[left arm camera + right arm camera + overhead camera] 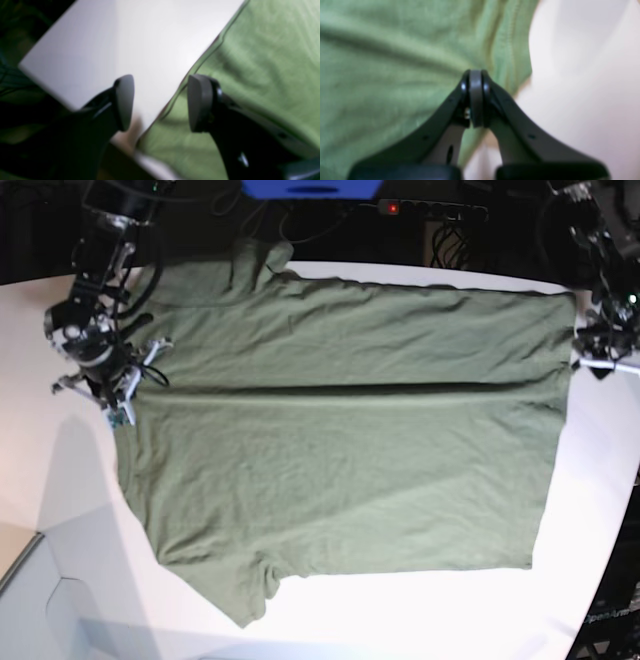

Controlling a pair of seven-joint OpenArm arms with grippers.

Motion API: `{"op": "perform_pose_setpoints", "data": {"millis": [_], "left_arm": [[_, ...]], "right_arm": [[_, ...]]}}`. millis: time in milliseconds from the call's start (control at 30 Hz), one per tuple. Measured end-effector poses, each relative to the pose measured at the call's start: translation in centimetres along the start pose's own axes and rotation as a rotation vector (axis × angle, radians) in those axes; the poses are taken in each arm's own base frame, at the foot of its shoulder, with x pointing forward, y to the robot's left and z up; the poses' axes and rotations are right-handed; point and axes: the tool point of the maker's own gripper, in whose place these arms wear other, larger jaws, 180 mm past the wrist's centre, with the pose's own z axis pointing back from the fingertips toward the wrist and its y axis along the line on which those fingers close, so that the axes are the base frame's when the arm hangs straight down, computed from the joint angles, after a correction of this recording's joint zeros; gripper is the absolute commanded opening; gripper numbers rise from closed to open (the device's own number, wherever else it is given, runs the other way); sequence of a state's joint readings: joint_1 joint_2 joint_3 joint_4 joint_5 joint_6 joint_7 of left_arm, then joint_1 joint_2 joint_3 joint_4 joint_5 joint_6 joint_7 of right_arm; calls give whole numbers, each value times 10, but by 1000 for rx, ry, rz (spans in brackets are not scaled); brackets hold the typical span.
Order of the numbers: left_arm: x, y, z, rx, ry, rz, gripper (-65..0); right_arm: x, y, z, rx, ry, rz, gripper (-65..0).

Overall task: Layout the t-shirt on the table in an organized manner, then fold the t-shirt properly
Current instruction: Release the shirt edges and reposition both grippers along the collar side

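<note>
The olive-green t-shirt (340, 450) lies spread nearly flat on the white table (60, 490), sleeves toward the left and hem toward the right. My right gripper (115, 402) is at the shirt's left edge. In the right wrist view its pads (476, 97) are pressed together at the cloth (382, 75), and the wrinkles run in to the tips. My left gripper (597, 358) hovers at the shirt's right edge. In the left wrist view it (162, 102) stands open over the edge of the shirt (262, 75), with nothing between the fingers.
The table's curved edge (610, 530) runs close behind the left gripper, with dark surroundings beyond it. A blue object (310, 188) and cables lie past the far edge. In the left wrist view a table corner (27, 66) drops off to darkness.
</note>
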State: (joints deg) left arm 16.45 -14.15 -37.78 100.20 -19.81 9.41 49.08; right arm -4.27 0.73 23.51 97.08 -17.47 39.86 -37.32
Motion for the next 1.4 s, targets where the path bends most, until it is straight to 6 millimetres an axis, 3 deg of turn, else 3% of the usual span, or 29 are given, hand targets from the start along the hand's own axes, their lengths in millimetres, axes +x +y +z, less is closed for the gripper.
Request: {"op": "perform_pose_setpoints", "data": {"millis": [67, 133, 200, 300, 433, 633, 933, 1000, 1133, 1167, 1400], "left_arm": [[-25, 13, 3, 32, 57, -2, -318], [-43, 19, 6, 42, 101, -13, -317], [-49, 23, 9, 45, 112, -29, -314], [-54, 23, 10, 28, 123, -76, -242], [-57, 5, 4, -80, 140, -162, -168], [-73, 2, -5, -101, 186, -166, -178], [-90, 8, -8, -91, 223, -146, -181], [-92, 10, -10, -91, 222, -141, -219], [-92, 16, -19, -84, 194, -123, -414], [-90, 17, -21, -82, 179, -121, -433], [-89, 2, -26, -107, 164, -157, -423]], "right_arm": [[0, -1, 13, -25, -4, 8, -650], [10, -2, 27, -42, -61, 24, -603], [5, 0, 34, -47, -58, 35, -517], [-21, 14, 38, -24, 18, 27, -389], [-25, 21, 40, -8, 15, 21, -309], [-40, 30, 43, 10, 51, 19, -307], [-39, 27, 43, 3, 44, 12, -307], [-40, 23, 45, -8, 45, 9, -307], [-41, 21, 46, -13, 48, 7, -304], [-40, 21, 46, -14, 46, 8, -303], [-54, 32, 61, -6, 76, 15, -303]]}}
